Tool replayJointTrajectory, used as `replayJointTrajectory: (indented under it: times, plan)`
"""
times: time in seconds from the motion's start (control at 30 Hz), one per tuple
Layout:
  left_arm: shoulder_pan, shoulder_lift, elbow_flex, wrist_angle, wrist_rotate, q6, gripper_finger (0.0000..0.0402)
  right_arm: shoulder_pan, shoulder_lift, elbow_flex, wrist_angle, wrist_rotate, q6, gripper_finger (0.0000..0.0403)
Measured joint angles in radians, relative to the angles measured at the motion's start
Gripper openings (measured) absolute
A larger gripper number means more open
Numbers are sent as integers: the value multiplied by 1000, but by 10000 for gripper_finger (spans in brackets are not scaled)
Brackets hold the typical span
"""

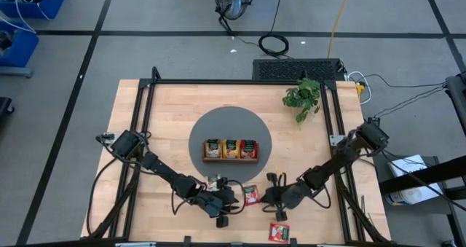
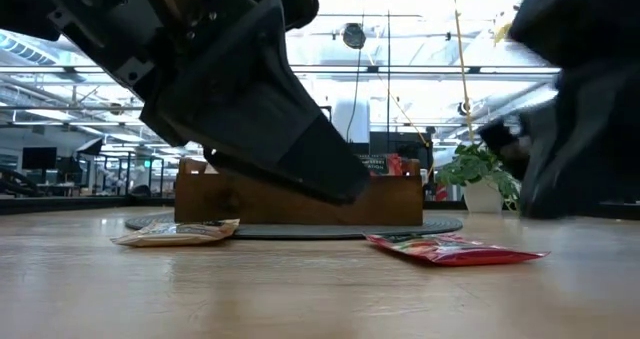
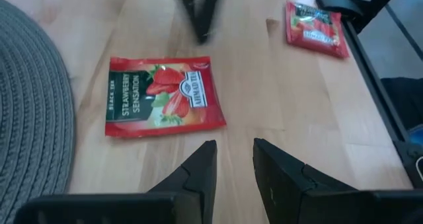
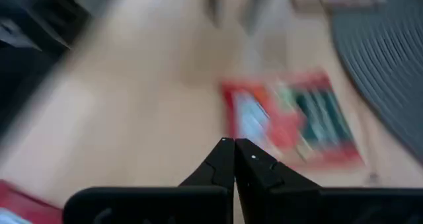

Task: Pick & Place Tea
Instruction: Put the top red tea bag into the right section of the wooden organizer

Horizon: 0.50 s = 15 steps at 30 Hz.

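Two dark arms are reaching toward each other over the near edge of the wooden surface [image 1: 145,116]. The left gripper [image 3: 231,164] is hovering just beside a red strawberry tea packet [image 3: 162,95], its fingers [image 3: 198,174] standing slightly apart and holding nothing. The right gripper [image 4: 234,159] is facing the same red packet from the opposite side, its fingers pressed fully together and empty. This packet is lying flat on the bare wood between the two grippers, just off the near rim of the round grey mat [image 1: 211,127] at the middle of the surface. A second red packet [image 1: 279,232] is lying at the near edge of the surface, towards the right arm's side. A beige packet [image 2: 178,233] is resting flat near the left gripper, close to the mat's near rim. A wooden three-compartment tray [image 1: 230,159] is sitting on the mat, its compartments holding, from the left arm's side to the right arm's, beige-brown, orange-yellow and red packets standing upright. A small potted plant [image 1: 302,97] is standing near the far right corner of the surface.
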Motion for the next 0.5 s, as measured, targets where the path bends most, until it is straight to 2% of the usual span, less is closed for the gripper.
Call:
replayJointTrajectory:
  times: [0.13, 0.33, 0.5]
  plan:
    - [1, 0, 0, -1, 0, 0, 102, -18, 0, -1, -117, 0, 93, 0]
    - [1, 0, 0, -1, 1, -10, 102, -28, 48, 0, -8, -24, 86, 0]
    - [-1, 0, 0, 0, 10, 1, 102, -39, 72, 0, 16, -50, 106, 0]
